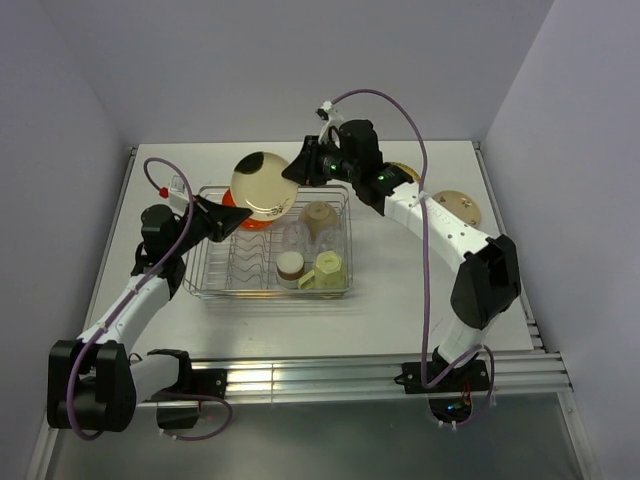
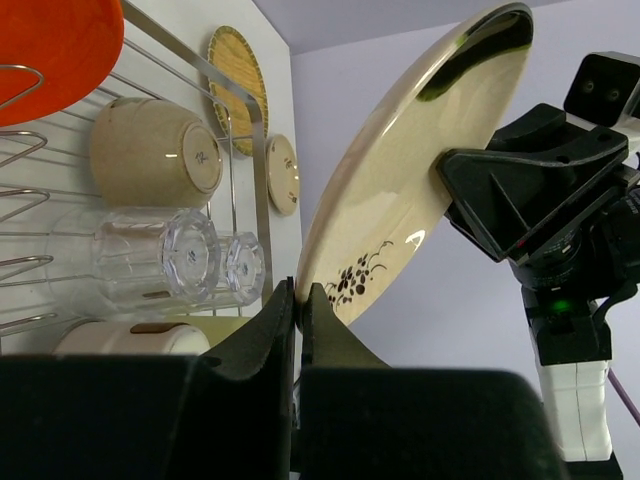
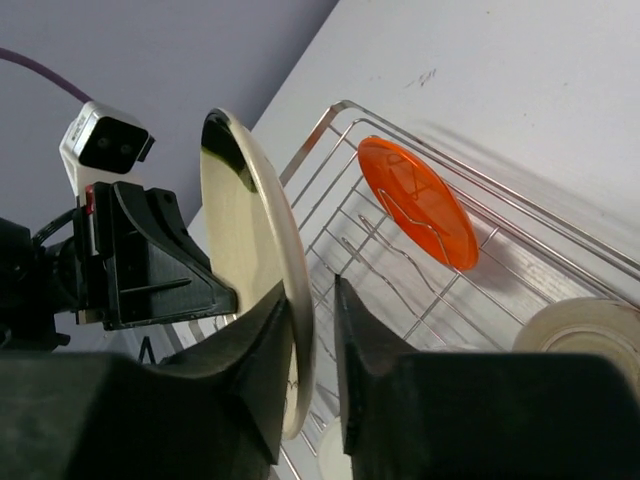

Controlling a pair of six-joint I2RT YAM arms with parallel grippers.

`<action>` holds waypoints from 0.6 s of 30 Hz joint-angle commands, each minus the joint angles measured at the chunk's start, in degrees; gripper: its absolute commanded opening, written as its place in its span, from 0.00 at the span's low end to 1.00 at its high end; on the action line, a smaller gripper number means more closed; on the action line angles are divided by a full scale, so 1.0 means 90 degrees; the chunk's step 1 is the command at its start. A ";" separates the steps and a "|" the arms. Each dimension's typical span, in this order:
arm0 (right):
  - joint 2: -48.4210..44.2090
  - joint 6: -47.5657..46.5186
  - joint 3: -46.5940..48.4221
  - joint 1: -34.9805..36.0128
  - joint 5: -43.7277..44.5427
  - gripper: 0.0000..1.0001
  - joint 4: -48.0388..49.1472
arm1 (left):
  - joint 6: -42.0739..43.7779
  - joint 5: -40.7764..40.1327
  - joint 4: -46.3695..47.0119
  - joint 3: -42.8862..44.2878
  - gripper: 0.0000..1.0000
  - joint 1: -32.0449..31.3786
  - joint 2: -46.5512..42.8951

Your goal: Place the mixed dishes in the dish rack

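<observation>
Over rack (image 1: 238,268), plate (image 1: 262,185) rim in left gripper (image 2: 298,300)

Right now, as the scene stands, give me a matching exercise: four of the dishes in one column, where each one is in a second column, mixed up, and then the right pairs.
Dishes
1. cream plate
2. orange plate
3. beige bowl
4. yellow woven plate

Places
A. lying on the table, outside the dish rack
B. standing on edge among the rack's dividers
C. held up in the air
D. inside the rack, beside the clear cups

Pairs: 1-C, 2-B, 3-D, 4-A
</observation>
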 commanded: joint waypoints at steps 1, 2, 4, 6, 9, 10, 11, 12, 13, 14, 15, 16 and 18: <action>-0.0022 -0.0058 0.0072 0.0082 0.0119 0.26 0.0133 | -0.0031 -0.0041 0.0499 -0.0028 0.00 -0.0043 -0.0120; -0.0003 -0.0058 0.0072 0.0082 0.0100 0.20 0.0123 | -0.0012 -0.0041 0.0499 -0.0028 0.00 -0.0043 -0.0120; 0.0036 -0.0068 0.0063 0.0091 -0.0007 0.12 0.0181 | -0.0012 -0.0041 0.0489 -0.0047 0.00 -0.0043 -0.0120; 0.0066 -0.0049 0.0063 0.0091 -0.0125 0.00 0.0201 | -0.0002 -0.0041 0.0489 -0.0067 0.13 -0.0043 -0.0149; 0.0115 -0.0078 0.0092 0.0082 -0.0291 0.00 0.0249 | 0.0037 -0.0051 0.0518 -0.0145 0.37 -0.0043 -0.0256; 0.0124 -0.0117 0.0111 0.0091 -0.0330 0.00 0.0259 | 0.0085 -0.0070 0.0528 -0.0193 0.42 -0.0043 -0.0305; 0.0144 -0.0156 0.0160 0.0082 -0.0369 0.00 0.0279 | 0.0125 -0.0138 0.0499 -0.0213 0.52 -0.0043 -0.0412; 0.0154 -0.0214 0.0199 0.0091 -0.0447 0.00 0.0289 | 0.0183 -0.0197 0.0402 -0.0213 0.57 -0.0043 -0.0490; 0.0164 -0.0379 0.0238 0.0082 -0.0486 0.00 0.0289 | 0.0387 -0.0265 0.0101 -0.0175 0.61 -0.0043 -0.0549; 0.0202 -0.0477 0.0345 0.0082 -0.0525 0.00 0.0289 | 0.0534 -0.0430 -0.0124 -0.0116 0.65 -0.0043 -0.0694; 0.0222 -0.0585 0.0404 0.0072 -0.0574 0.00 0.0289 | 0.0758 -0.0587 -0.0436 -0.0048 0.79 -0.0043 -0.0783; 0.0242 -0.0905 0.0453 0.0062 -0.0632 0.00 0.0279 | 0.1320 -0.0781 -0.0826 0.0165 0.81 -0.0043 -0.0861; 0.0310 -0.1297 0.0619 0.0062 -0.0711 0.00 0.0230 | 0.1812 -0.1395 -0.1988 0.0468 0.85 -0.0043 -0.1124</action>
